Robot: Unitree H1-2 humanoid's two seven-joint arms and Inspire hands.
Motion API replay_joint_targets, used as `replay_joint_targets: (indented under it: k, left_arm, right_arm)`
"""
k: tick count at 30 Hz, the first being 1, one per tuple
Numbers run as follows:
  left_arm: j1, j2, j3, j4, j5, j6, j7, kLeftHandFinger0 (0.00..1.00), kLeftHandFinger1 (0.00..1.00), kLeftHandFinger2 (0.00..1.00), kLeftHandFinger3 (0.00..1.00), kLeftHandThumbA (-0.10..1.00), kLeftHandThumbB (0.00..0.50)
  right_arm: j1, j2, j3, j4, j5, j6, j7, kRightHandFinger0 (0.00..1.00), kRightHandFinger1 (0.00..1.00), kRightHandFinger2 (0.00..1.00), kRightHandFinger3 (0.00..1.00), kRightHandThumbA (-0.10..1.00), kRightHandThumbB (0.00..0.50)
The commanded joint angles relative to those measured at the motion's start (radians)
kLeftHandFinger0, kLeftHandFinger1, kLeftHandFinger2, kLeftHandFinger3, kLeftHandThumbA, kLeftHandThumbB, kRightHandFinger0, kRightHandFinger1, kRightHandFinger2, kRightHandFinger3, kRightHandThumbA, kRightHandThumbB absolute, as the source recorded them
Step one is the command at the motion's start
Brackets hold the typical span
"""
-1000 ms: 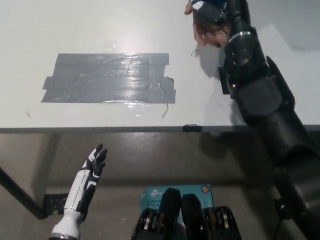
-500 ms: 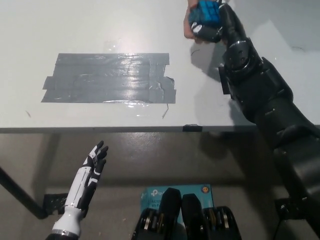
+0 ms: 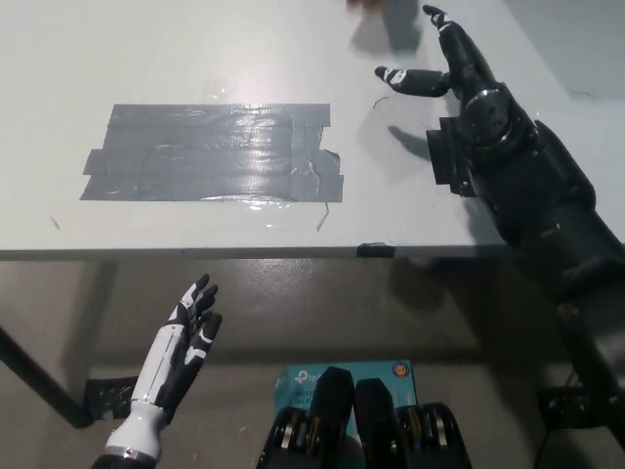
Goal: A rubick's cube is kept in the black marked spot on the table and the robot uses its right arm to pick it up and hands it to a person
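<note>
**Right hand empty, cube out of view**

Right hand (image 3: 451,68) is over the table's (image 3: 146,59) far right, fingers (image 3: 405,78) spread apart w/ nothing between them. Cube not visible. A blurred bit of a person's hand (image 3: 366,5) shows just beyond the fingertips at top edge. Grey tape patch (image 3: 215,151) is well left of them, bare. Left hand (image 3: 186,337) rests below table edge, fingers apart.

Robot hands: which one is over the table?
The black right robot hand, open above the table. The white left robot hand hangs below the table edge.
</note>
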Motion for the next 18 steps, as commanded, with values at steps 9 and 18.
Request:
replay_joint_targets:
  k: [9, 18]
  left_arm:
    - [-0.011, 0.007, 0.000, -0.028, 0.008, 0.009, -0.008, 1.00, 1.00, 1.00, 1.00, 0.82, 0.202]
    - [-0.045, 0.011, 0.010, -0.011, 0.002, 0.013, -0.004, 1.00, 1.00, 1.00, 1.00, 0.78, 0.196]
  right_arm:
    - [0.353, -0.074, -0.058, -1.035, 0.012, 0.167, 0.098, 1.00, 1.00, 1.00, 1.00, 0.80, 0.410]
    - [0.688, -0.098, -0.126, -1.659, 0.096, 0.026, 0.083, 1.00, 1.00, 1.00, 1.00, 0.79, 0.287]
